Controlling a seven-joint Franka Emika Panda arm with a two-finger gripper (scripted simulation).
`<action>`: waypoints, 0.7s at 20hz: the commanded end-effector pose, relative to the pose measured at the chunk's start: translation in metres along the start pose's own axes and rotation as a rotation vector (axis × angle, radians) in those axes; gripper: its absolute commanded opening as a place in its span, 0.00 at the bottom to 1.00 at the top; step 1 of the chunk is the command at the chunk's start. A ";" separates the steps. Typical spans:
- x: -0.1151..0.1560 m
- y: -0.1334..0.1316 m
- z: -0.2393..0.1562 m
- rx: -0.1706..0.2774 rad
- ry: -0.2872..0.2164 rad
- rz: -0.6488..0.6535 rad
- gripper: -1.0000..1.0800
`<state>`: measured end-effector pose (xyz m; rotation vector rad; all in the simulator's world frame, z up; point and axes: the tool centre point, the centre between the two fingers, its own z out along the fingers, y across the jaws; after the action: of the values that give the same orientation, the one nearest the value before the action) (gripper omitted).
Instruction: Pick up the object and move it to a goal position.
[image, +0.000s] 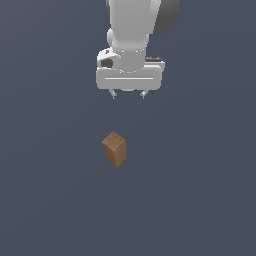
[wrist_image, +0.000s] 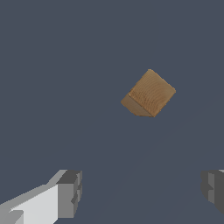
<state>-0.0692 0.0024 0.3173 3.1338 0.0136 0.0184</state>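
A flat, dark slate-blue surface (image: 50, 200) fills my whole exterior view, with no visible edges or markings. At the upper centre of that view I see my white arm (image: 132, 25) coming down from the top edge and ending in a wide white gripper (image: 129, 95), whose two short pale fingertips point downward. The jaws stand spread wide apart and hold nothing. Below the gripper, well apart from it and slightly toward the exterior view's left of its centre, the block (image: 114, 149) stands upright on the surface. It is brown with a wood-grain texture and a lighter tan top face, turned so one vertical corner faces the camera, and it is narrower than the gripper body.

In my wrist view, one grey finger (wrist_image: 70, 192) on a white mount and the other finger (wrist_image: 214, 190) sit at opposite sides, with only bare surface between them. The block (wrist_image: 149, 92) lies outside that gap, touching neither finger.
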 end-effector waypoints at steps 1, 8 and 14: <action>0.000 0.000 0.000 0.000 0.000 0.000 0.96; 0.005 0.005 -0.006 0.023 0.024 0.046 0.96; 0.005 0.006 -0.008 0.029 0.031 0.053 0.96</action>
<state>-0.0641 -0.0041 0.3255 3.1612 -0.0683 0.0674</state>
